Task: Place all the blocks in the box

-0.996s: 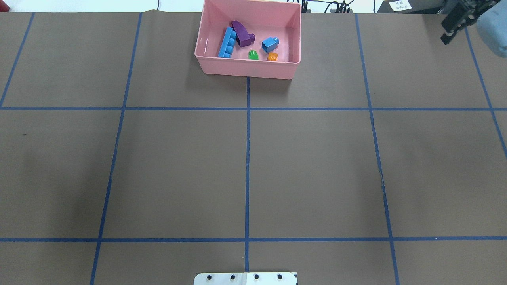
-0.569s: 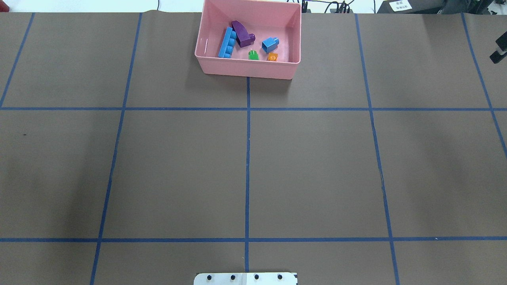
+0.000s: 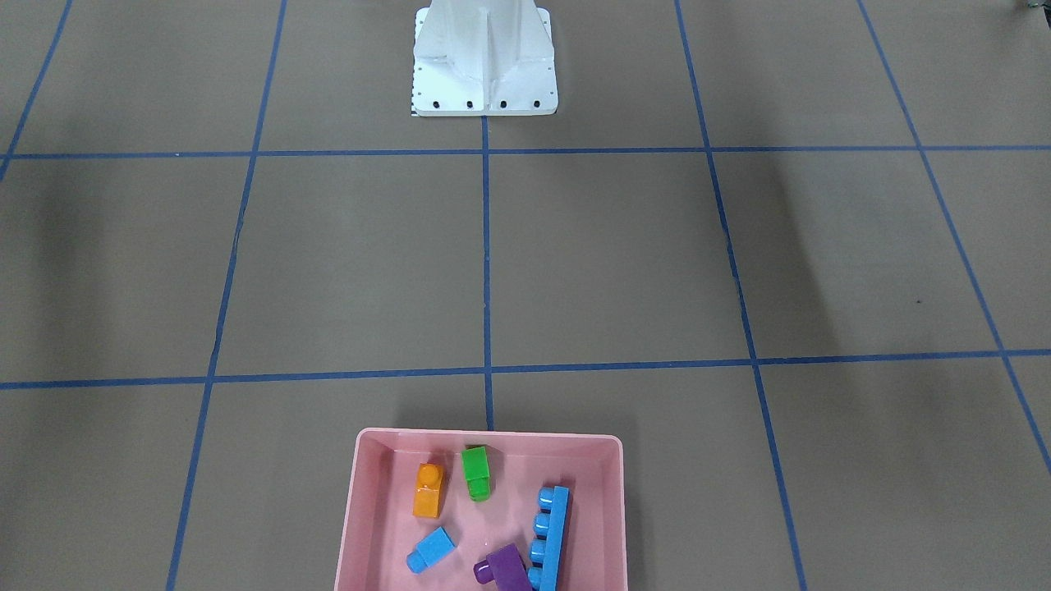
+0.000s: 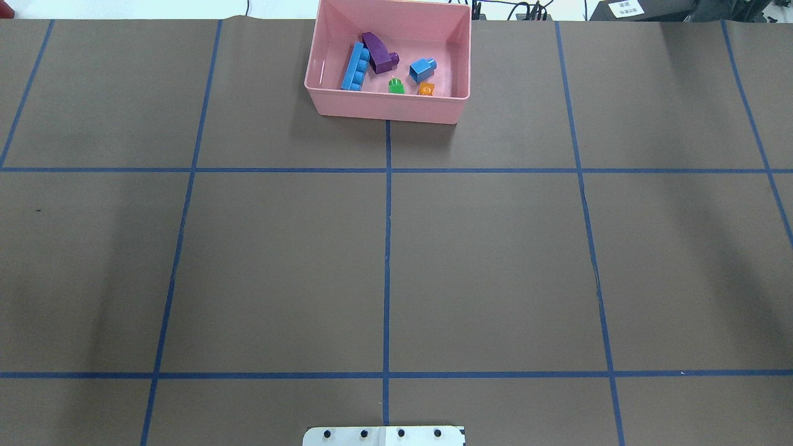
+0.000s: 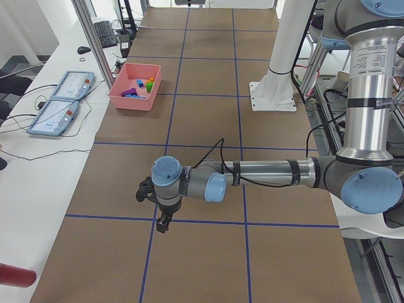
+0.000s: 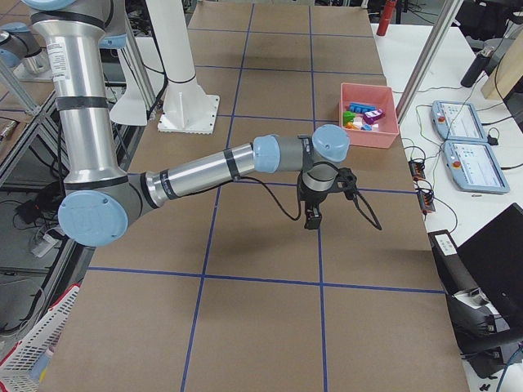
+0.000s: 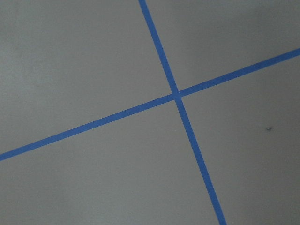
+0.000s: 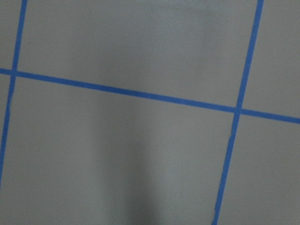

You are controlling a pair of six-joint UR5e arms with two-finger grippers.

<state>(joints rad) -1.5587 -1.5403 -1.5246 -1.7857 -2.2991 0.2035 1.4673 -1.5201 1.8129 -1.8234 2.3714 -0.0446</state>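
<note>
The pink box (image 4: 387,108) stands at the table's far middle edge. In it lie the long blue block (image 4: 354,67), the purple block (image 4: 379,53), the small blue block (image 4: 422,69), the green block (image 4: 396,86) and the orange block (image 4: 426,90). The front-facing view shows the same box (image 3: 361,492) and blocks. My left gripper (image 5: 161,221) shows only in the exterior left view, far from the box, pointing down over bare paper. My right gripper (image 6: 312,219) shows only in the exterior right view, well away from the box. I cannot tell if either is open or shut.
The white robot base (image 3: 484,57) stands at the near middle edge of the table. Blue tape lines divide the brown paper into squares. Two control tablets (image 5: 60,101) and cables lie on the white side bench beyond the box.
My right gripper, seen at the overhead view's upper right edge, has moved out of that view to the right. The box and the blocks have not moved.
</note>
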